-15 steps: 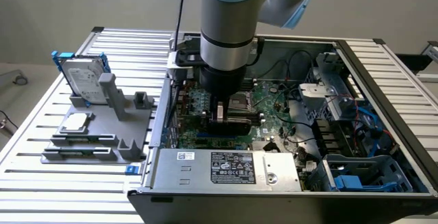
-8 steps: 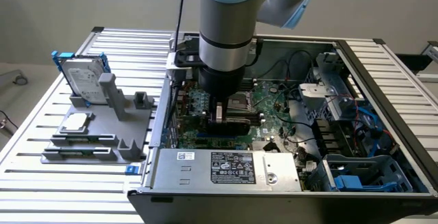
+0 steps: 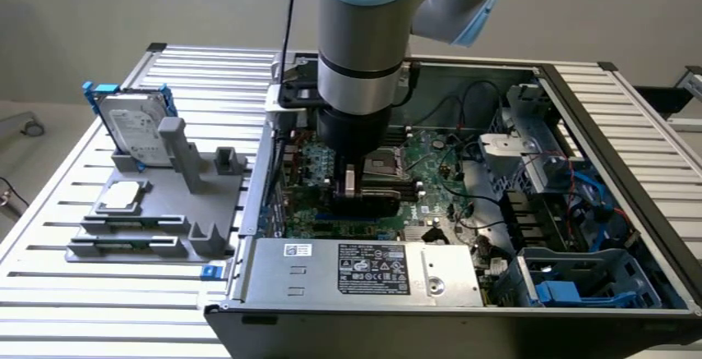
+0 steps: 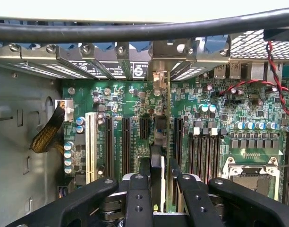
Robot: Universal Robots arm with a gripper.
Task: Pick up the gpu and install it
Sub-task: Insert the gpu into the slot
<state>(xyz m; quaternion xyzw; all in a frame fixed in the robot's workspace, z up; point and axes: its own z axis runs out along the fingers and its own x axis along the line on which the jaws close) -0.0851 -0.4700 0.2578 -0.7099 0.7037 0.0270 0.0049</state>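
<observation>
The arm [image 3: 367, 39] is reaching straight down into the open case [image 3: 439, 330], which is lying on its side on the slatted table [image 3: 66, 293]. The gripper [image 4: 160, 172] is hanging low over the motherboard [image 4: 215, 94] inside the case. Its jaws are clamping the gpu [image 4: 168, 118] from both sides, with a black finger [image 4: 144, 166] pressing on one face.

In the wrist view the gpu is showing edge-on. It is standing upright on the motherboard among the long black slots, near the middle of the case floor. Its silver bracket end is pointing toward the case wall that carries the row of slot covers. Whether its lower edge is sitting fully in a slot, I cannot tell.

The socket [image 4: 250, 172] is lying past the memory slots from the gpu, further into the case. A white slot [image 4: 91, 146] is running alongside on the other side, nearer the case's side wall. A black cable [image 4: 135, 30] is crossing in front of the wrist camera above the case.

The power supply [image 3: 362, 269] is sitting inside the case at its near wall in the exterior view.

Outside the case, at the exterior view's left of it, a grey fixture [image 3: 192, 211] is resting on the table. It is holding the blue-framed drive [image 3: 137, 129] upright and a small chip [image 3: 121, 196] lying flat.
</observation>
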